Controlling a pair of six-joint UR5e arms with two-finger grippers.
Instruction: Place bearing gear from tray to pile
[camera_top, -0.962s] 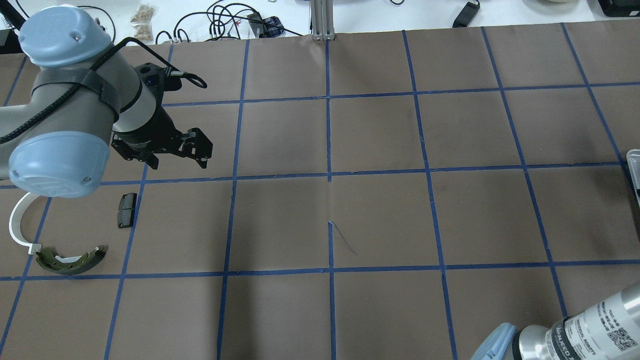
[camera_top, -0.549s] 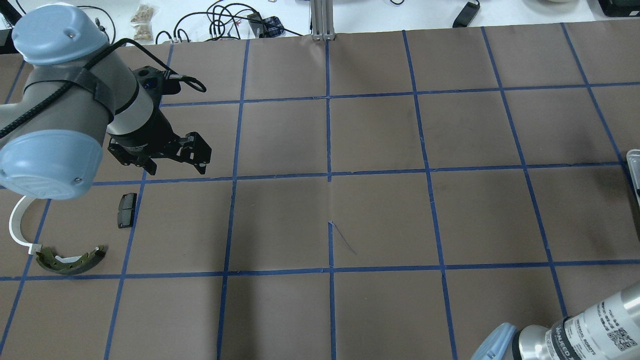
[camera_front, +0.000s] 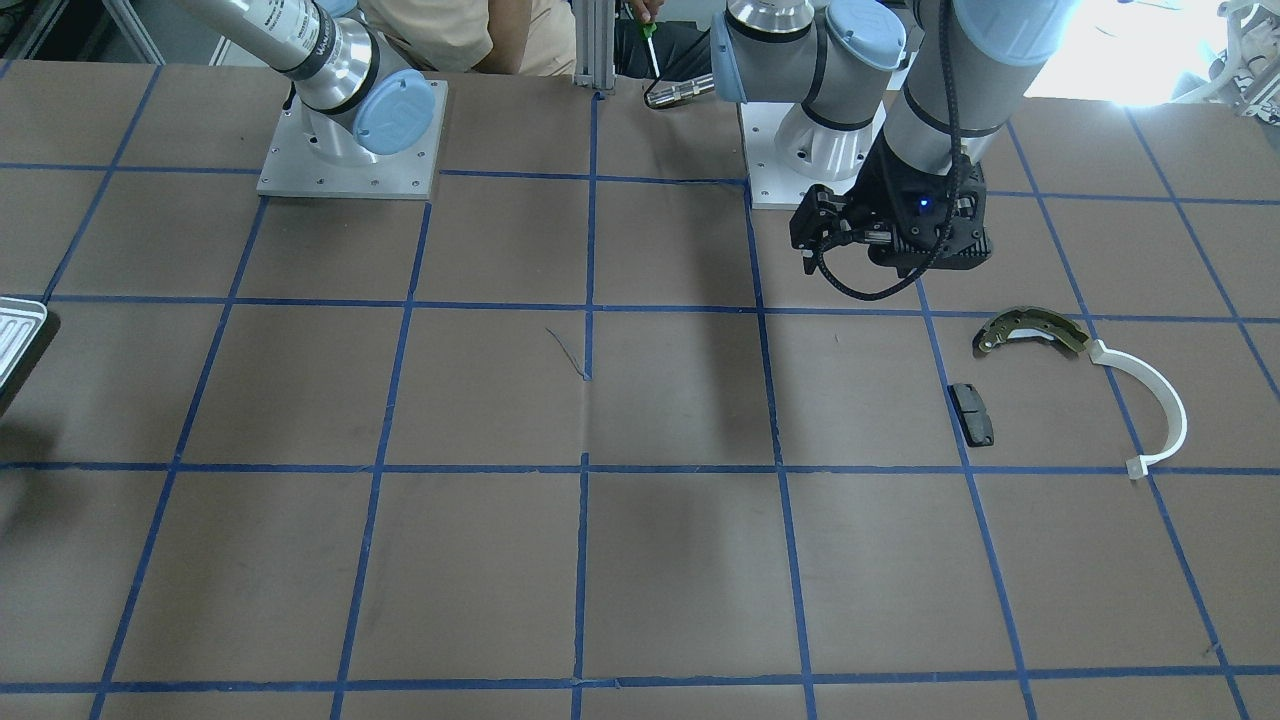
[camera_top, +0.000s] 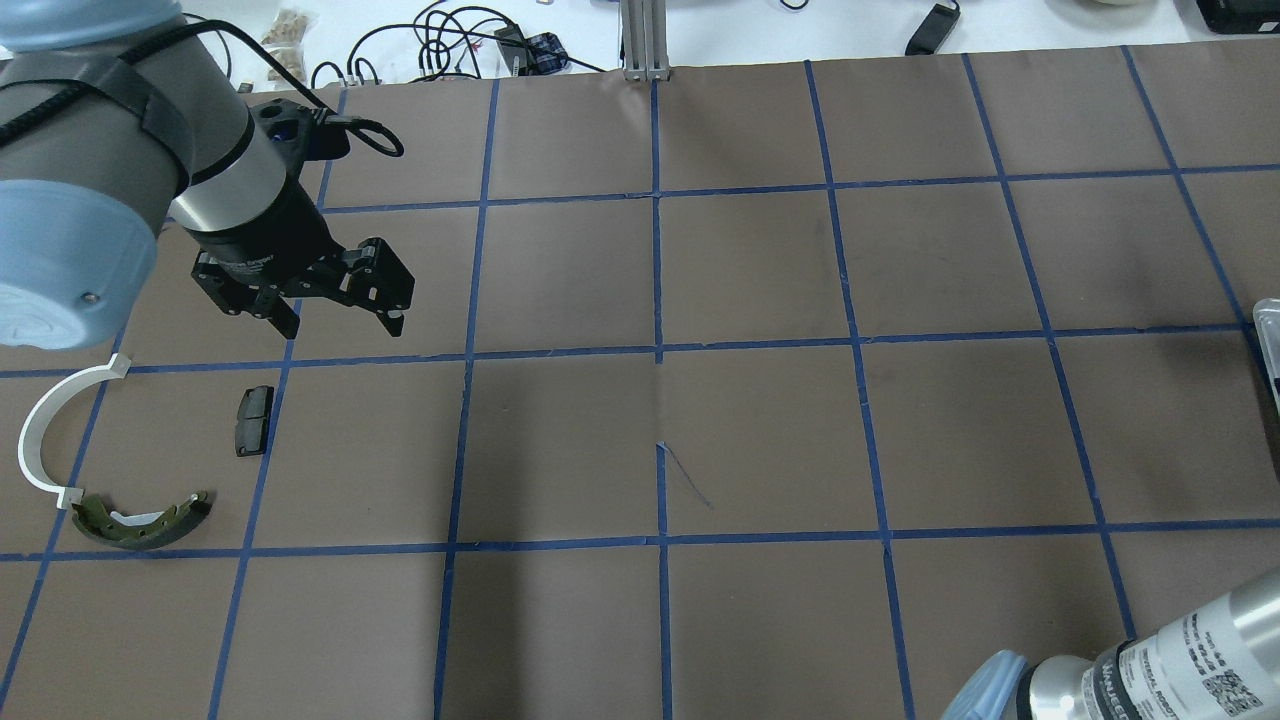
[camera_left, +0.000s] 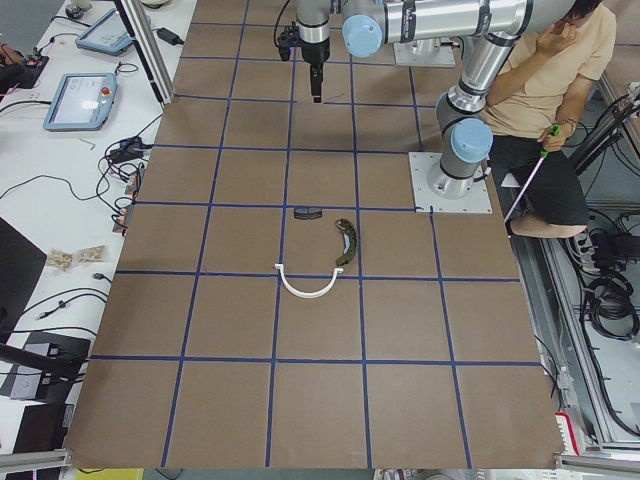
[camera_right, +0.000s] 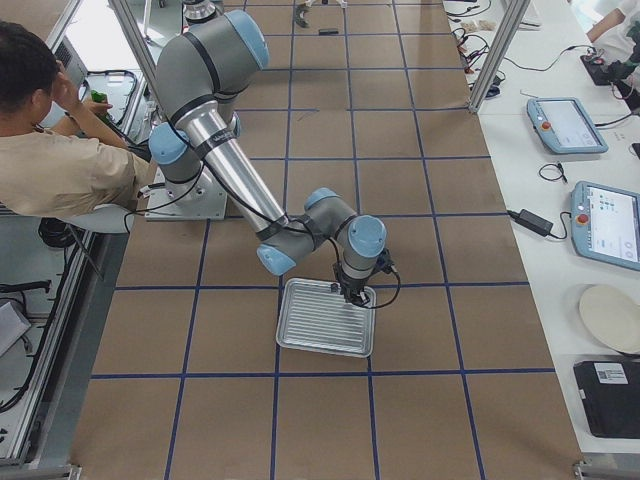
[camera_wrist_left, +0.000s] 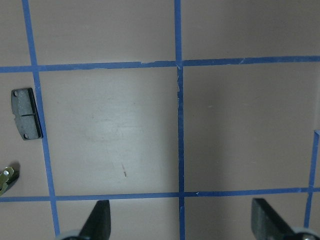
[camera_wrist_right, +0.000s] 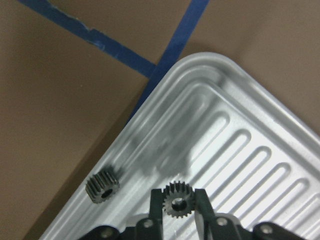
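Note:
In the right wrist view my right gripper (camera_wrist_right: 178, 206) is shut on a small dark bearing gear (camera_wrist_right: 173, 193), one finger on each side, over the corner of the ribbed whitish-grey tray (camera_wrist_right: 240, 150). A second gear (camera_wrist_right: 102, 186) lies on the tray's rim. The exterior right view shows this gripper (camera_right: 349, 296) at the tray (camera_right: 320, 325). The pile lies far off at the robot's left: olive brake shoe (camera_top: 145, 522), white half-ring (camera_top: 40, 435), black pad (camera_top: 253, 420). My left gripper (camera_top: 343, 322) hangs open and empty beyond the pad, fingers (camera_wrist_left: 97, 220) wide apart.
The table is brown paper with a blue tape grid (camera_top: 658, 350). Only a sliver of the tray (camera_top: 1268, 345) shows at the overhead view's right edge. An aluminium post (camera_top: 640, 40) and cables stand at the far edge. A seated person (camera_right: 50, 150) is behind the robot.
My left arm has swung left and up in the overhead view, uncovering more of the white half-ring. Its gripper stays open. The pile has not moved.

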